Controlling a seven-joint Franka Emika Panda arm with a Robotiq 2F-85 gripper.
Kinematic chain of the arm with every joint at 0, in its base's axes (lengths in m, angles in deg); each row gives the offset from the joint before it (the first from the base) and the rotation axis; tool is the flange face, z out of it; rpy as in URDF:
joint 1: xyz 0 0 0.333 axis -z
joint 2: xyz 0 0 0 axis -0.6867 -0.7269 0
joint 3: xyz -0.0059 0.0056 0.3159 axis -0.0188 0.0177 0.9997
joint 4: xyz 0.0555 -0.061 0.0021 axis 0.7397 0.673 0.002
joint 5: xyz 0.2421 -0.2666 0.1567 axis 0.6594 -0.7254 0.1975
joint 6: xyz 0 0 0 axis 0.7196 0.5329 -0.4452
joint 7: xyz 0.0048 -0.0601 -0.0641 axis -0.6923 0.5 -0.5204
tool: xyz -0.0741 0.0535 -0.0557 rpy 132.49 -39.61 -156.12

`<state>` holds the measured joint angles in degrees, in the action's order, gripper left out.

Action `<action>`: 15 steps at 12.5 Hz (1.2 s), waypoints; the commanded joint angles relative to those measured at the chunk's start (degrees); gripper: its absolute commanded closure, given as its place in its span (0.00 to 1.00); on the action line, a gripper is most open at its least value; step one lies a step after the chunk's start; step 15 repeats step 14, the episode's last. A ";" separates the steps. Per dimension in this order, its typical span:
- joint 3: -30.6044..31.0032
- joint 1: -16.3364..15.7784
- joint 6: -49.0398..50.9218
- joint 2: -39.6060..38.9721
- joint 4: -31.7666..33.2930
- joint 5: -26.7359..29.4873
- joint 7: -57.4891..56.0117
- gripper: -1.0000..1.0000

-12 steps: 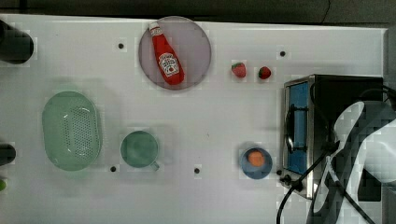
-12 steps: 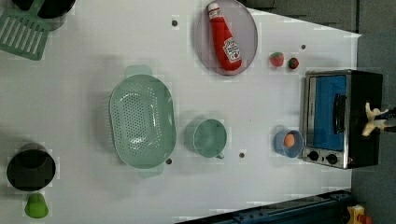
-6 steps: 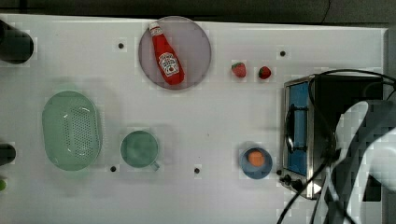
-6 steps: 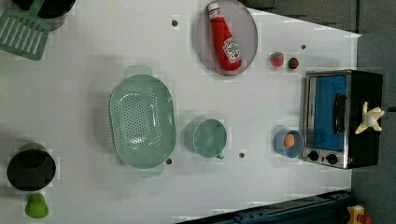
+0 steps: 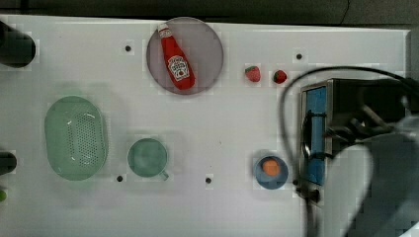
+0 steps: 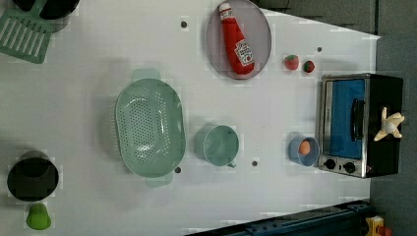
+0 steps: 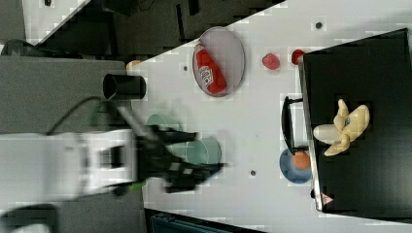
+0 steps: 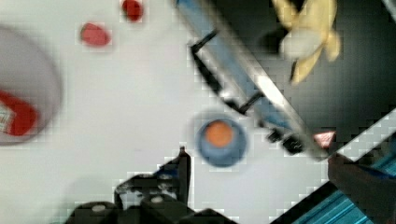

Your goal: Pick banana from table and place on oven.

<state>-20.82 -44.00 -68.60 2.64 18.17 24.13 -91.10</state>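
the arm [image 5: 390,182] is a pale blur in the top view, covering the oven [image 5: 316,128] top and whatever lies on it; the right view smears the gripper [image 7: 194,155] too, its fingers hard to separate. the wrist view cuts off the ketchup bottle [image 8: 16,119] and plate [image 8: 44,88] at the frame edge, and the banana [image 8: 306,39] is soft-edged

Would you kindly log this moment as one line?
banana: lying on oven top | gripper: open, empty, over table | phase: placed
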 commanded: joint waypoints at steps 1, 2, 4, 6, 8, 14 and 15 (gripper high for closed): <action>11.97 -3.68 1.41 1.18 1.23 -0.58 24.92 0.00; 15.36 -3.69 1.09 1.29 1.25 -0.58 30.81 0.00; 19.67 -3.69 0.43 1.49 1.24 -0.54 39.44 0.00; 20.96 -3.69 -1.37 2.16 1.24 -0.45 43.18 0.00; 20.85 -3.68 -1.04 2.69 1.27 -0.45 43.09 0.00; 20.86 -3.59 -1.01 2.46 1.27 -0.45 42.88 0.00; 20.86 -3.59 -1.01 2.46 1.27 -0.45 42.88 0.00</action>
